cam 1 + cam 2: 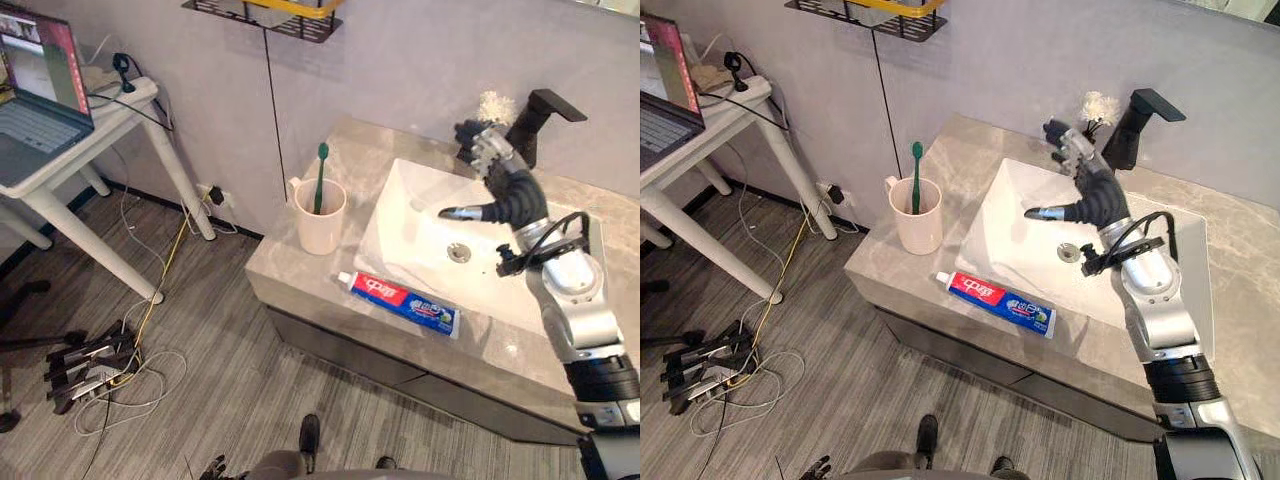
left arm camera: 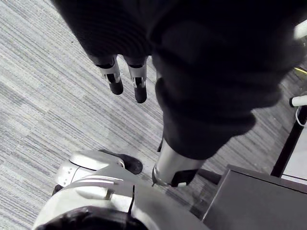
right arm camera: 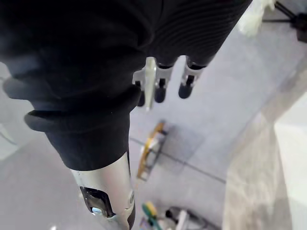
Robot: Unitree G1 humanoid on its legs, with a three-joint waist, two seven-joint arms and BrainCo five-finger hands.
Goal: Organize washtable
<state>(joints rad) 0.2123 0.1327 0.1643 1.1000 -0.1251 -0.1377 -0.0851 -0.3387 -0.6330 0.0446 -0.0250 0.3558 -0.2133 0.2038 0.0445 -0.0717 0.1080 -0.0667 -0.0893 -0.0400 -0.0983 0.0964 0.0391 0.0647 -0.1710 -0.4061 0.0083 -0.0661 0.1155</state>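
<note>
Over the sink (image 1: pixel 410 205), right robot hand (image 1: pixel 490 155) released, toothpaste (image 1: pixel 400 298) at front edge of counter (image 1: pixel 290 265), left robot hand (image 2: pixel 114 79) slack.

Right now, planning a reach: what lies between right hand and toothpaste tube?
Left eye view: bare sink basin with drain between right hand and toothpaste tube.

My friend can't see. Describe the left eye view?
The right hand hangs open over a white sink, near a black tap. A cup holding a green toothbrush stands beside the sink; a toothpaste tube lies before it.
</note>
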